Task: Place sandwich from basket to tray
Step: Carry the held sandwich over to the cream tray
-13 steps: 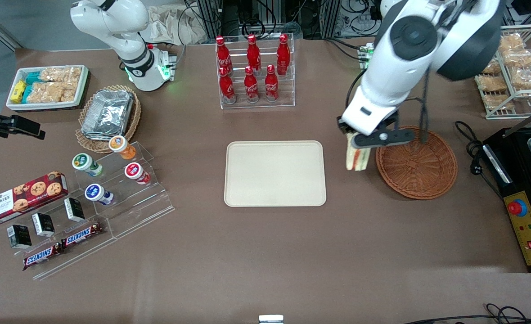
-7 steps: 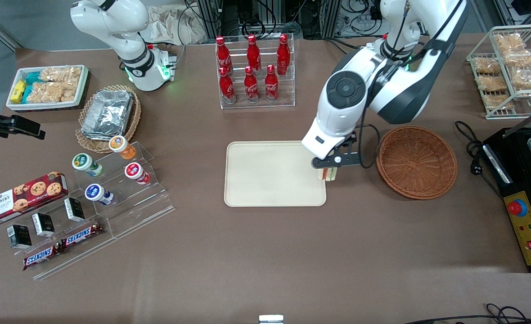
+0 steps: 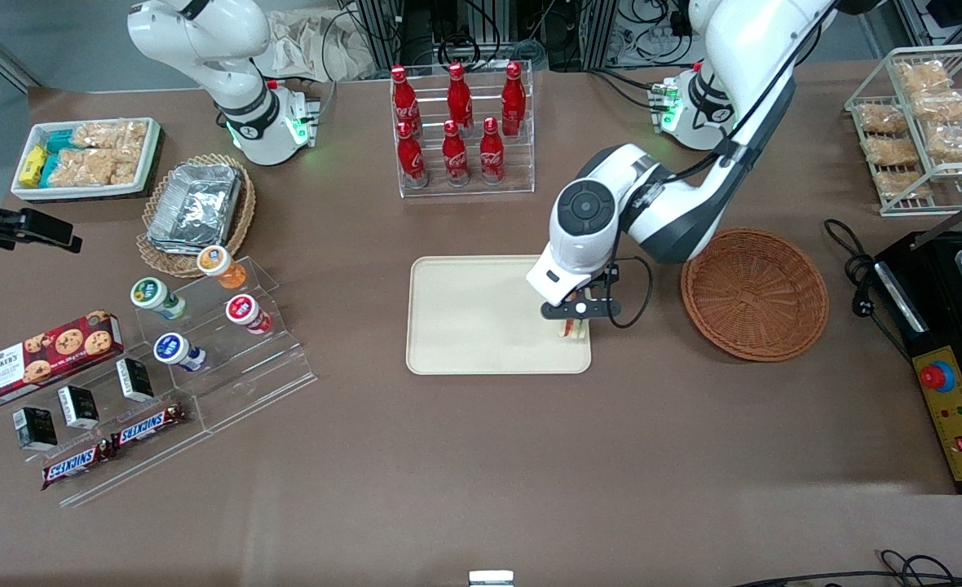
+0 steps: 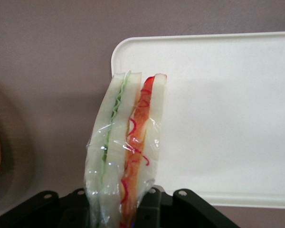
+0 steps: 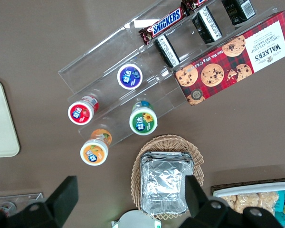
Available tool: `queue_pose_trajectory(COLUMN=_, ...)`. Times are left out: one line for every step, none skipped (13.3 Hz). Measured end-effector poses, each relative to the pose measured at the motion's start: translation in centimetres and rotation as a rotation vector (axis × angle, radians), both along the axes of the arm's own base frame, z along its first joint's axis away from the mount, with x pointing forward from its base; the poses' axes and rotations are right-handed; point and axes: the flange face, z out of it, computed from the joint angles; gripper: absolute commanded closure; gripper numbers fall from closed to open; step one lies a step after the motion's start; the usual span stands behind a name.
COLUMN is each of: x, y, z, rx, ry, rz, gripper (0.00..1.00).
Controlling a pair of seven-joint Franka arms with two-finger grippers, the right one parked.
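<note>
One wrapped sandwich hangs edge-down, pinched in the left gripper over the tray at its edge nearest the empty basket, likely so it can be lowered and released.

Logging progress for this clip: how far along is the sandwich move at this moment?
Done: the wicker basket holds nothing; the sandwich is out of it. In hand: the pincer is shut on the wrapped sandwich, edge down over the beige tray, at its end nearest the basket. Left: set it down, open and withdraw.
</note>
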Motion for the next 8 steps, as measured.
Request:
queue_pose_trajectory(x=0.1, y=-0.3, z=-1.2, rx=-0.001, ry=-0.009, rz=-0.004, gripper=1.00)
queue_pose_trajectory(x=0.1, y=-0.7, z=-2.2, rx=-0.006, ry=-0.021, rz=-0.002, gripper=1.00)
queue_pose_trajectory(x=0.1, y=-1.1, z=-3.2, rx=-0.008, ry=-0.037, rz=0.002, gripper=1.00)
queue_pose_trajectory(x=0.1, y=-1.6, z=-4.2, rx=-0.006, ry=-0.056, rz=0.009, gripper=1.00)
queue_pose_trajectory(x=0.1, y=-1.9, z=-5.2, rx=0.004, ry=-0.075, rz=0.015, gripper=1.00)
queue_pose_trajectory(x=0.2, y=-2.2, z=-6.1, rx=0.015, ry=-0.089, rz=0.022, gripper=1.00)
queue_pose_trajectory(x=0.3, y=-2.3, z=-6.8, rx=0.022, ry=-0.094, rz=0.026, gripper=1.00)
queue_pose_trajectory(x=0.5, y=-2.3, z=-7.4, rx=0.024, ry=-0.092, rz=0.027, gripper=0.98)
